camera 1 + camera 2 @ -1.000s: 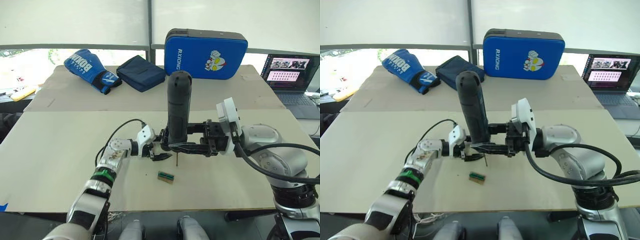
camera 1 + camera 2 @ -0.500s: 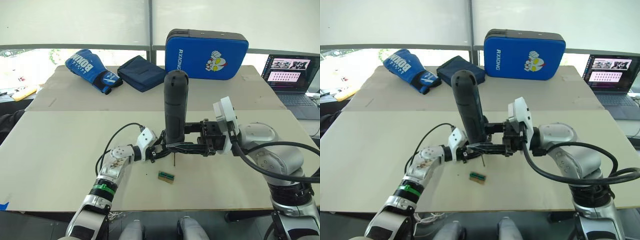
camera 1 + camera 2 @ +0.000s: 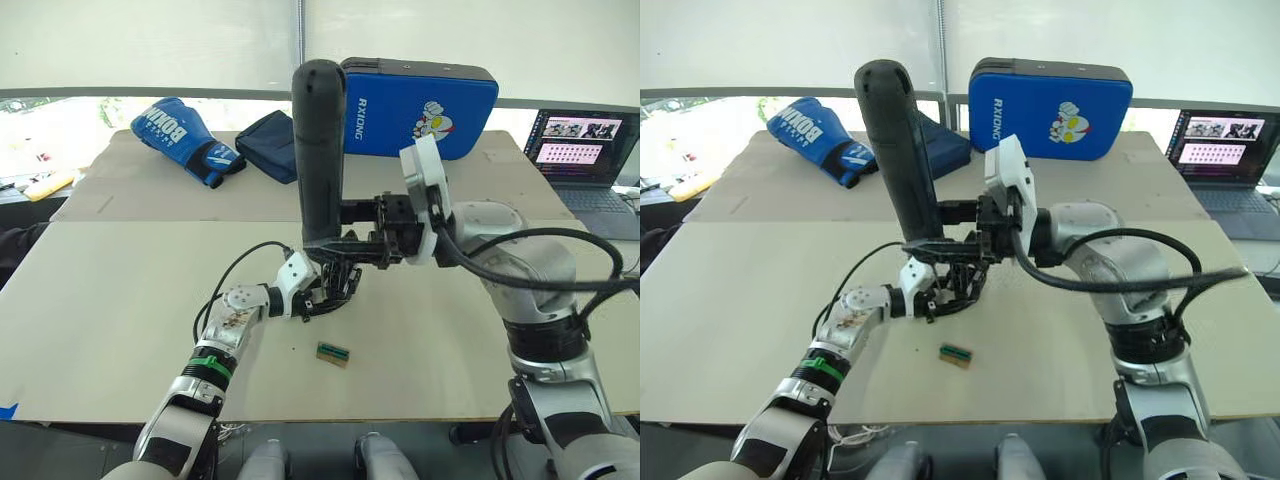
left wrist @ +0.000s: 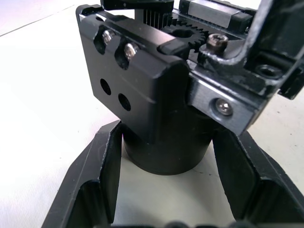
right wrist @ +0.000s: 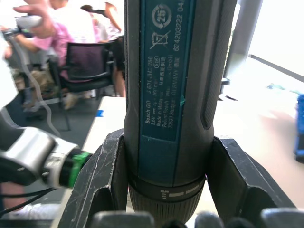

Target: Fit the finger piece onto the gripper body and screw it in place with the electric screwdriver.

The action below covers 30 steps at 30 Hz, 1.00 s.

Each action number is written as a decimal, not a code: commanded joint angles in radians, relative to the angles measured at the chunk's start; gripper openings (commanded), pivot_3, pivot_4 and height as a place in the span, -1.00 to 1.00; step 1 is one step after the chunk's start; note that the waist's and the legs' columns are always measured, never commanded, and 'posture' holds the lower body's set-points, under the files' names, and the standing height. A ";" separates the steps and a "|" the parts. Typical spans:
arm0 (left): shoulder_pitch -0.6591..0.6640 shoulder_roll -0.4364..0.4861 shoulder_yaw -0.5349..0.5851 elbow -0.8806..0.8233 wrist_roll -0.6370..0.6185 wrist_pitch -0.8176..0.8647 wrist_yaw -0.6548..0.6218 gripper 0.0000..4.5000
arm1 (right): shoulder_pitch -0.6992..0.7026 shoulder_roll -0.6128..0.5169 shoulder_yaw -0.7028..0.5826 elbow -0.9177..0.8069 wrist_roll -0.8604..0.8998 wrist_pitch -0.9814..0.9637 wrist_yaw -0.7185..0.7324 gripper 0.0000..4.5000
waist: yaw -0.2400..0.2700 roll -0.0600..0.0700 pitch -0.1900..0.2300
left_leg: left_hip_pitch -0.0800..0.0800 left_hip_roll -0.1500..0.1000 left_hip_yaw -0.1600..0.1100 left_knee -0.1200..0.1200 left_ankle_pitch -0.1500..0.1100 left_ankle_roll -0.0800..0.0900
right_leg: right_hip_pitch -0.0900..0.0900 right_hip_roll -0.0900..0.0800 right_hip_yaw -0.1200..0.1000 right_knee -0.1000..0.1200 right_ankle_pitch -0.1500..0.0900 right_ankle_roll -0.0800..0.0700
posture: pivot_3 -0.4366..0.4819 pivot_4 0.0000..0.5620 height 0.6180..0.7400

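Both fingers point(image 4: 107, 180) flank the gripper body point(image 4: 166, 95) base.

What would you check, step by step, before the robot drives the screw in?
1. Right gripper clamped on the electric screwdriver: ok.
2. Left gripper around the round base of the gripper body: ok.
3. Screwdriver upright above the gripper body: ok.
4. Bit seated in a screw: cannot tell, it is hidden.
5. Finger piece fitted on the body: cannot tell.
6. Small green-topped block lying apart from the work: ok.
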 commanded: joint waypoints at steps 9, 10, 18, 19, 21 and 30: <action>0.039 0.019 0.008 -0.034 -0.018 0.001 -0.017 0.02 | -0.044 0.048 0.009 0.044 -0.103 -0.089 -0.006 -0.14 | -0.005 0.000 0.000 | 0.000 0.000 0.000 -0.001 0.000 0.000 | -0.001 0.000 0.000 0.000 0.000 0.000 | -0.05 -0.47 1.00; 0.041 0.020 0.007 -0.034 -0.017 0.000 -0.018 0.02 | -0.046 0.050 0.008 0.045 -0.105 -0.089 -0.005 -0.14 | -0.006 0.000 0.000 | 0.000 0.000 0.000 -0.001 0.000 0.000 | -0.001 0.000 0.000 0.000 0.000 0.000 | -0.05 -0.47 1.00; 0.035 0.028 0.013 -0.033 -0.021 0.007 -0.021 0.02 | -0.074 0.060 0.007 0.060 -0.120 -0.086 0.000 -0.14 | -0.009 0.000 0.000 | 0.000 0.000 0.000 -0.002 0.000 0.000 | -0.001 0.000 0.000 0.000 0.000 0.000 | -0.05 -0.47 1.00; 0.035 0.028 0.014 -0.031 -0.021 0.007 -0.021 0.02 | -0.076 0.061 0.006 0.060 -0.120 -0.083 0.000 -0.14 | -0.009 0.000 0.000 | 0.000 0.000 0.000 -0.002 0.000 0.000 | -0.001 0.000 0.000 0.000 0.000 0.000 | -0.05 -0.47 1.00; 0.035 0.030 0.015 -0.030 -0.020 0.006 -0.020 0.02 | -0.081 0.061 0.004 0.054 -0.115 -0.074 0.000 -0.14 | -0.009 0.000 0.000 | 0.000 0.000 0.000 -0.002 0.000 0.000 | -0.001 0.000 0.000 0.000 0.000 0.000 | -0.05 -0.47 1.00; 0.032 0.032 0.015 -0.029 -0.019 0.004 -0.019 0.02 | -0.081 0.056 0.009 0.044 -0.115 -0.070 0.007 -0.14 | -0.011 0.000 0.000 | 0.000 0.000 0.000 -0.002 0.000 0.000 | -0.001 0.000 0.000 0.000 0.000 0.000 | -0.05 -0.47 1.00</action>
